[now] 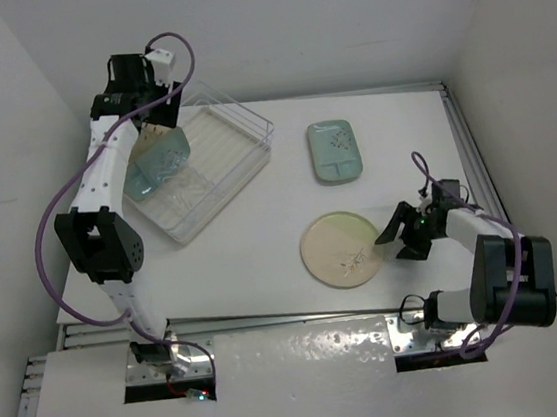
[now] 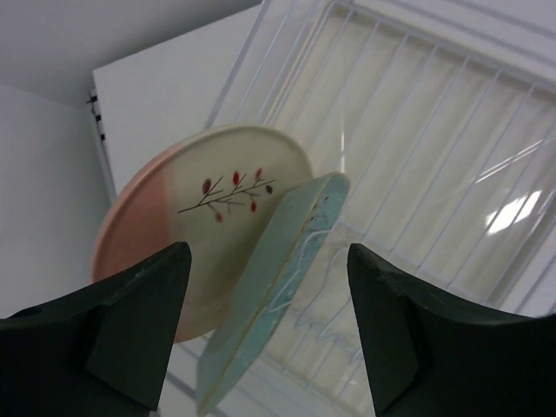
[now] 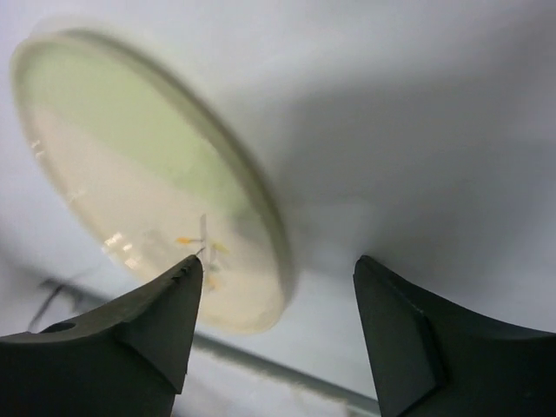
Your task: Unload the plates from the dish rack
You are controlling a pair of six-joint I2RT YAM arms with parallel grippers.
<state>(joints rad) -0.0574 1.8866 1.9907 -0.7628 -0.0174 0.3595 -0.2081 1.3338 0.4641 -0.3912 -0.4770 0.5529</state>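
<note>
Left gripper (image 2: 268, 261): jaws spread, straddling on-edge blue-green plate's (image 2: 278, 287) rim, no contact visible.
Pink plate (image 2: 213, 217): leaning just behind it, inside dish rack (image 2: 417, 156).
Right gripper (image 3: 278, 265): jaws apart, holding nothing, one finger at yellow-green plate's (image 3: 148, 191) edge; plate flat on table (image 3: 417, 130).

Left fingers (image 2: 130, 334) spread, right fingers (image 3: 130, 339) spread

1. Clear plastic rectangular dish rack (image 1: 235, 138), ribbed whitish base, far-left on white table (image 1: 262, 241);
2. Round pink-and-cream plate (image 2: 217, 208), tilted in rack;
3. Pale blue-green rounded-rectangular plate (image 2: 287, 261), on edge beside it;
4. Second blue-green plate (image 1: 335, 150), flat, right of rack;
5. Round yellow-green-and-cream plate (image 1: 340, 250), flat, nearer.
</note>
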